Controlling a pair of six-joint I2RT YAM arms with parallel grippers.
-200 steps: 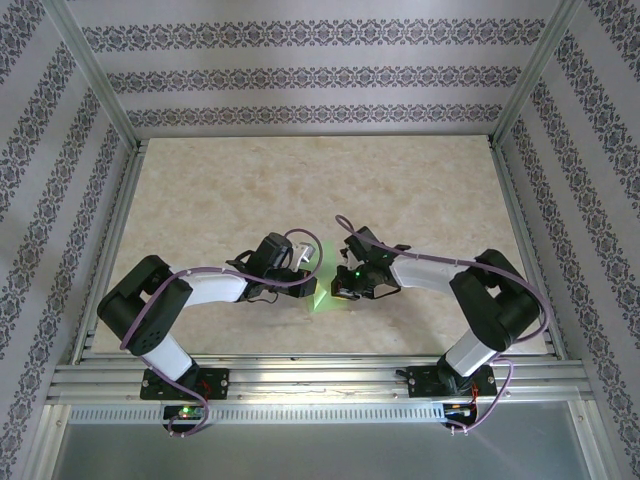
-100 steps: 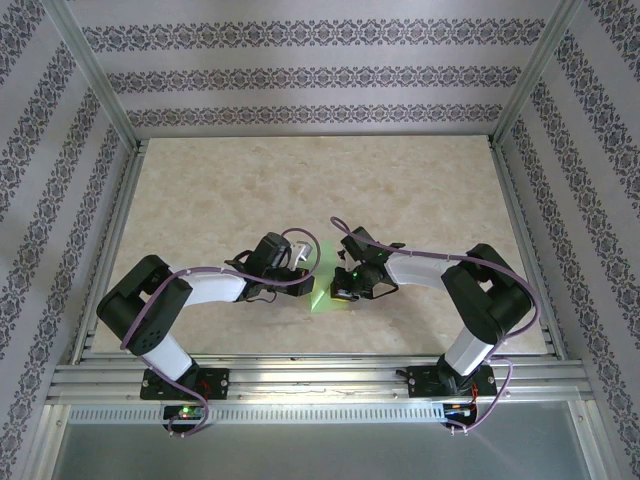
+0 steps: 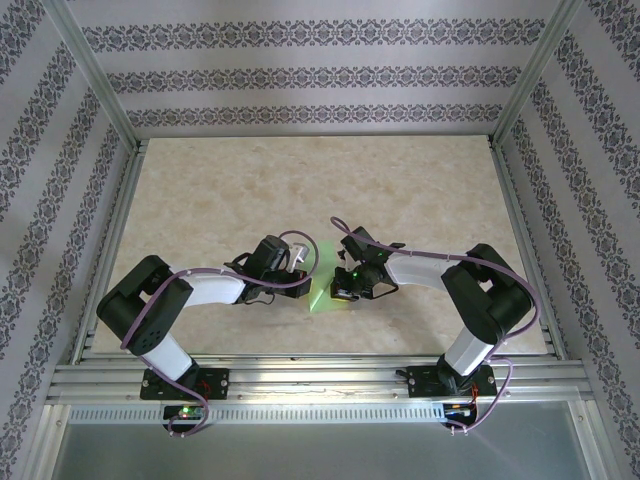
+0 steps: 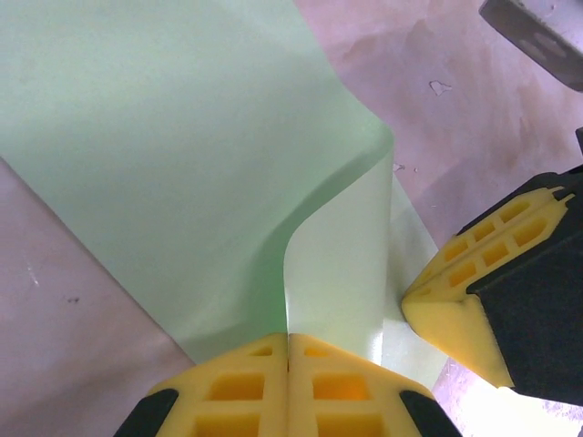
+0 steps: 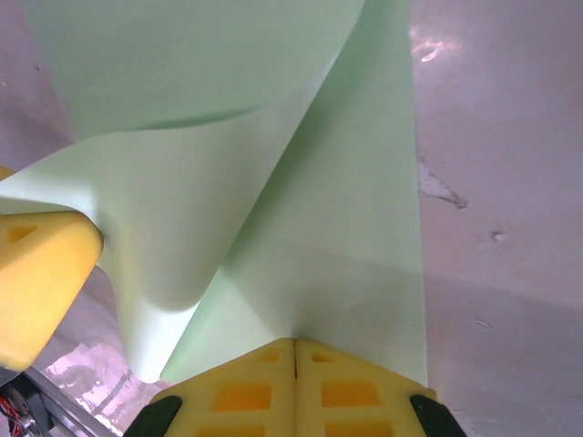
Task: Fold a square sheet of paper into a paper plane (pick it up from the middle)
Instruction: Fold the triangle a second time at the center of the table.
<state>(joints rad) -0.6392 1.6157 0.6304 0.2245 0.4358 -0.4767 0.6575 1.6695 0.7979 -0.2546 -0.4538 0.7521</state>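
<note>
The square sheet of paper (image 3: 322, 298), pale green, lies bent and curled over itself between the two arms at the near middle of the table. My left gripper (image 3: 303, 263) is shut on one edge of it; in the left wrist view its yellow fingers (image 4: 228, 391) meet on the paper (image 4: 182, 137). My right gripper (image 3: 346, 284) is shut on the opposite side, its pads (image 5: 355, 391) closed on the sheet (image 5: 346, 228). Each wrist view shows the other gripper's yellow fingertip close by, the right fingertip (image 4: 455, 309) and the left fingertip (image 5: 36, 273).
The beige marbled table (image 3: 400, 190) stretches away behind the arms. Aluminium rails (image 3: 320, 375) edge it at the front and sides, and patterned walls (image 3: 320, 75) enclose it. Both arms bend inward, with their wrists almost touching.
The left gripper has edged slightly left, away from the right one. Both grippers stay shut.
</note>
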